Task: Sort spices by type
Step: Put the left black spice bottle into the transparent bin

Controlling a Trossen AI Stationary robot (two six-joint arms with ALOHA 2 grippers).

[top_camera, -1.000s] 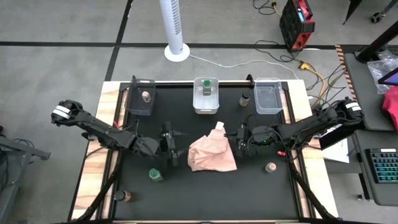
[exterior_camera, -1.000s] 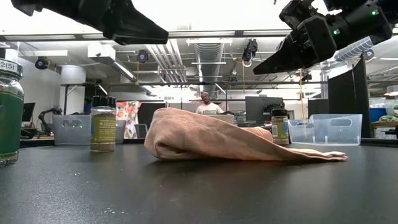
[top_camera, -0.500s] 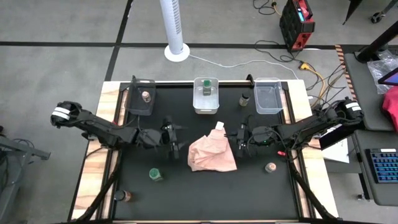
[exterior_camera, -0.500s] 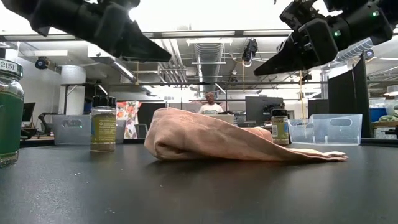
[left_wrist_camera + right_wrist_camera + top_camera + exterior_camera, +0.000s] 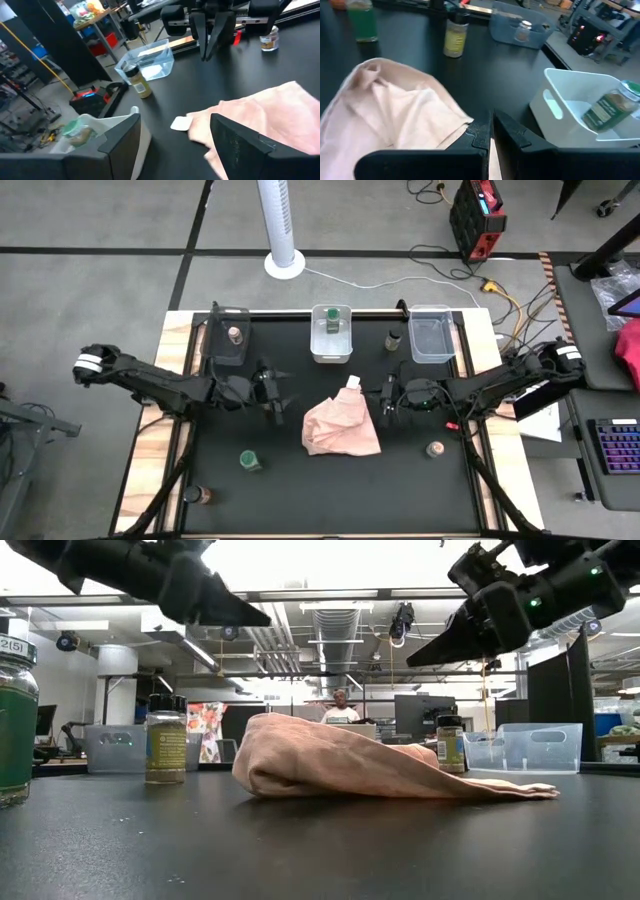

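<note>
My left gripper [image 5: 272, 388] hangs above the mat left of centre, its fingers [image 5: 239, 147] apart with nothing between them. My right gripper [image 5: 388, 398] hovers at the cloth's right edge, jaws pressed together and empty.

From the left gripper outward, on the high view's clock: the pink cloth [image 5: 342, 427] lies near at 4 o'clock. The green-lidded jar [image 5: 248, 461] stands at about 7 o'clock, near. The dark-lidded jar [image 5: 202, 495] sits farther off toward 7, at the mat's front corner. At 11 o'clock, the left bin [image 5: 226, 337] holds a tan-lidded jar [image 5: 234, 334]. At 1 o'clock, the middle bin [image 5: 331, 335] holds a green-lidded jar [image 5: 332, 323]. Well off at 2 o'clock, a dark-lidded jar [image 5: 393, 338] stands just beside the right bin [image 5: 431, 335]. A tan-lidded jar [image 5: 435, 449] stands beyond the cloth at 4 o'clock, nearer my right gripper.

I judge these jars light, rigid and smooth-walled, probably glass, so slippery and tippable. I'd pinch across the body just under the lid.
</note>
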